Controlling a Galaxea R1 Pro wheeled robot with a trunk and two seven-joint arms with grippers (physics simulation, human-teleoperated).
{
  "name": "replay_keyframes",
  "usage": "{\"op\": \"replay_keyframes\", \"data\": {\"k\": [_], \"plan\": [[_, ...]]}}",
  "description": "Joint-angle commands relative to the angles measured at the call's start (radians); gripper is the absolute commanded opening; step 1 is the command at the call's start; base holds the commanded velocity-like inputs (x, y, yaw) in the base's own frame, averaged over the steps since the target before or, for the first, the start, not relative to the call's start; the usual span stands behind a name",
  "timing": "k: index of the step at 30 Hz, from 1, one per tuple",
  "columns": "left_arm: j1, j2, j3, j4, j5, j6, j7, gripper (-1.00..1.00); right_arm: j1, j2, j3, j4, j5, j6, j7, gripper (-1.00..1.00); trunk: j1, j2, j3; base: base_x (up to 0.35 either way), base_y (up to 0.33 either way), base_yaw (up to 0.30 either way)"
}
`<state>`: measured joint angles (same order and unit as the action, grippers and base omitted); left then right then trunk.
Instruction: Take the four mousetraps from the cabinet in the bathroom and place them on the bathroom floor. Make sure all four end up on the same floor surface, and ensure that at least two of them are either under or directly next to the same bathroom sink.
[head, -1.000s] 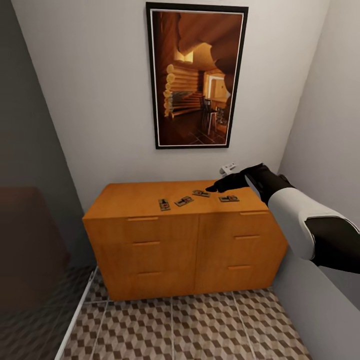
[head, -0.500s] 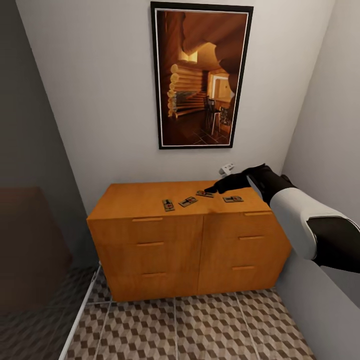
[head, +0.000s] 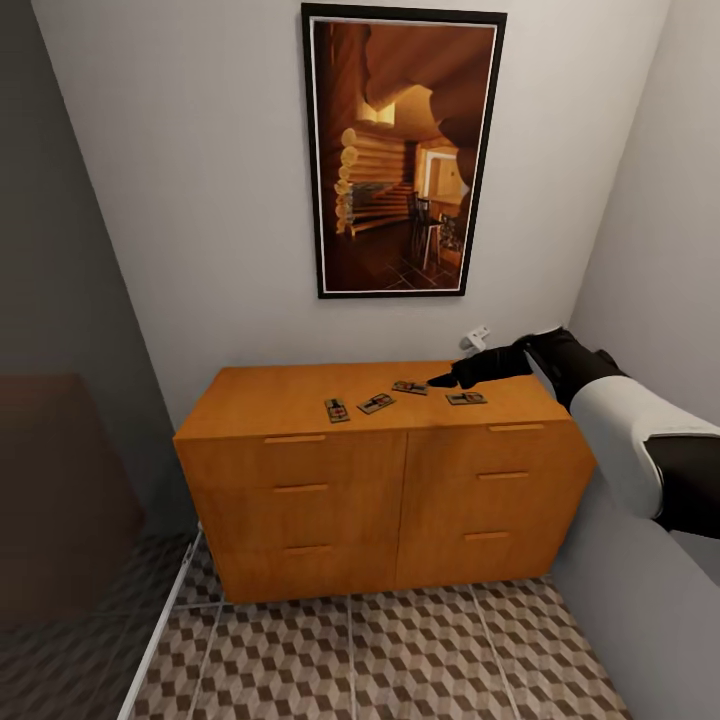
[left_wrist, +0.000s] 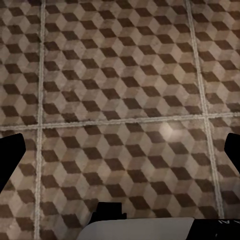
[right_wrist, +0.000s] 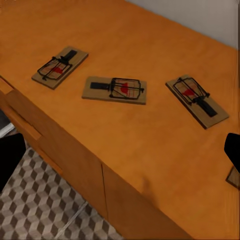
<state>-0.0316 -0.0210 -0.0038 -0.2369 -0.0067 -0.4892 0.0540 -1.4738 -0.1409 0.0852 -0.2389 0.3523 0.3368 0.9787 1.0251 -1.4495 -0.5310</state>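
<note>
The bathroom floor (head: 420, 650) lies nearest, patterned tiles below the cabinet (head: 380, 500). Four mousetraps (head: 376, 403) lie flat in a loose row on its top, each within reach. The right gripper (head: 440, 381) hovers just above them, fingers spread wide and holding nothing, apparently lining up a first pick. The left gripper (left_wrist: 120, 150) hangs open over the tiles.

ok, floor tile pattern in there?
The bathroom floor has a brown, beige and white 3D-cube print with pale grout lines; the left wrist view shows it best.
</note>
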Motion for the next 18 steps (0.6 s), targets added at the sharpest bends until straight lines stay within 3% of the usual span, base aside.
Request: {"op": "replay_keyframes", "data": {"k": [1, 5, 13, 18], "plan": [[-0.001, 0.000, -0.001, 0.001, -0.001, -0.003, 0.004, 1.00, 0.000, -0.004, 0.008, -0.001, -0.006, -0.001, 0.007, 1.00, 0.000, -0.001, -0.001, 0.000, 0.000, 0.000], [-0.001, 0.003, 0.000, 0.001, -0.001, -0.003, 0.004, 1.00, 0.000, -0.015, 0.008, 0.002, -0.007, -0.045, 0.035, 1.00, 0.000, -0.001, -0.001, 0.000, 0.000, 0.000], [-0.001, 0.024, 0.000, 0.001, -0.001, -0.003, 0.004, 1.00, 0.000, -0.073, 0.008, 0.003, -0.005, -0.088, 0.208, 1.00, 0.000, -0.001, -0.001, 0.000, 0.000, 0.000], [-0.001, 0.026, 0.000, 0.001, -0.001, -0.003, 0.004, 1.00, 0.000, -0.089, 0.008, 0.003, -0.003, -0.092, 0.248, 1.00, 0.000, -0.001, -0.001, 0.000, 0.000, 0.000]]}}
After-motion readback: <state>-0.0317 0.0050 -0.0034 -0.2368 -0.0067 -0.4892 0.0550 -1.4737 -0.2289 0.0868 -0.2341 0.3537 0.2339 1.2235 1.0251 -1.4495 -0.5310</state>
